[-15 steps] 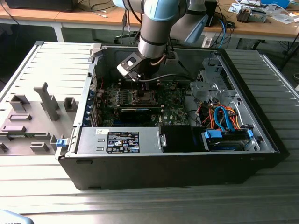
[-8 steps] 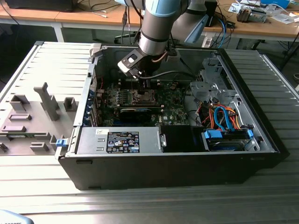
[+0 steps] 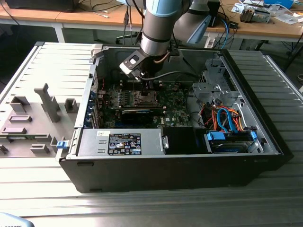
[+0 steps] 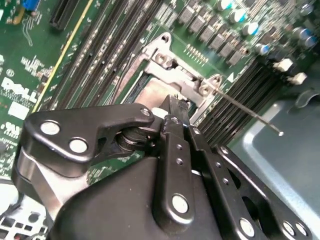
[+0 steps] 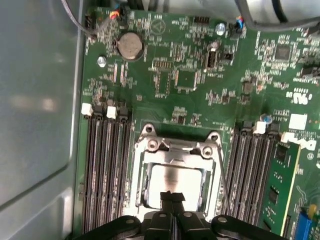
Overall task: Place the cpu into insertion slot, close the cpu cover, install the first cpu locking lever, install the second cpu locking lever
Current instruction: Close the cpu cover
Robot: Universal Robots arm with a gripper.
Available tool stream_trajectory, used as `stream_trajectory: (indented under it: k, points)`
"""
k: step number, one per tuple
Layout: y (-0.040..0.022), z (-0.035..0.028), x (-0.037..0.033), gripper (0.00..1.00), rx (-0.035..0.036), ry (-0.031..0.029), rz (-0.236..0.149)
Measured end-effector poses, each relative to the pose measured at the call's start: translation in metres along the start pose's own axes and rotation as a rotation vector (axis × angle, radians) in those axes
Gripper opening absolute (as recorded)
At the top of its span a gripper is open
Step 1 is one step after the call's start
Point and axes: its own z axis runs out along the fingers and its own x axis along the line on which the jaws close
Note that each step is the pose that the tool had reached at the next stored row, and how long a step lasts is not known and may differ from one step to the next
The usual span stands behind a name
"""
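Place: was an electronics lab or workshop.
Evidence: an opened computer case [image 3: 165, 171] lay on a ribbed metal tabletop [image 3: 142, 210]; cable-strewn wooden desks [image 3: 279, 30] stood behind.

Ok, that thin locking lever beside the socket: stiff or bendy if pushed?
Probably springy rather than rigid: the locking lever is a long thin wire rod, fixed at one end near the cpu cover. Its smooth round metal looks slippery, so the fingers might slide off.

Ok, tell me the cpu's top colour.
The cpu is silver-grey on top; the first wrist view shows it best.
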Motion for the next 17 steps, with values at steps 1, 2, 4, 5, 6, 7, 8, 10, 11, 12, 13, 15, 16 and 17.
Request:
stream_trajectory:
  k: [1, 2, 4, 5, 6, 7, 8, 10, 11, 12, 13, 15, 16, 17]
  points:
    - [0.0, 0.0001, 0.0, 0.11, -0.0087, -0.0011, 0.0]
    - [0.0001, 0.0003, 0.0, 0.11, -0.0174, -0.0022, -0.001]
    - [0.0001, 0.0004, 0.0, 0.11, -0.0189, -0.0022, -0.001]
    - [0.0, 0.0003, 0.0, 0.11, -0.0189, -0.0023, -0.001]
    - [-0.0012, 0.0004, 0.0001, 0.11, -0.019, -0.003, -0.001]
    - [-0.0051, 0.001, 0.0006, 0.11, -0.0203, -0.0035, -0.001]
    - [-0.0081, 0.0019, 0.001, 0.11, -0.0211, -0.0033, -0.001]
    - [-0.0121, 0.006, 0.0013, 0.11, -0.0217, -0.0035, -0.001]
    - [-0.0124, 0.0077, 0.0013, 0.11, -0.0217, -0.0035, -0.001]
    - [-0.0133, 0.0098, 0.0013, 0.11, -0.0217, -0.0034, -0.001]
    - [-0.0141, 0.0106, 0.0013, 0.11, -0.0216, -0.0038, -0.001]
    - [-0.0143, 0.0109, 0.0012, 0.11, -0.0217, -0.0034, -0.001]
    - [-0.0144, 0.0109, 0.001, 0.11, -0.0219, -0.0033, -0.001]
    - [-0.0145, 0.0109, 0.0009, 0.11, -0.0218, -0.0033, -0.001]
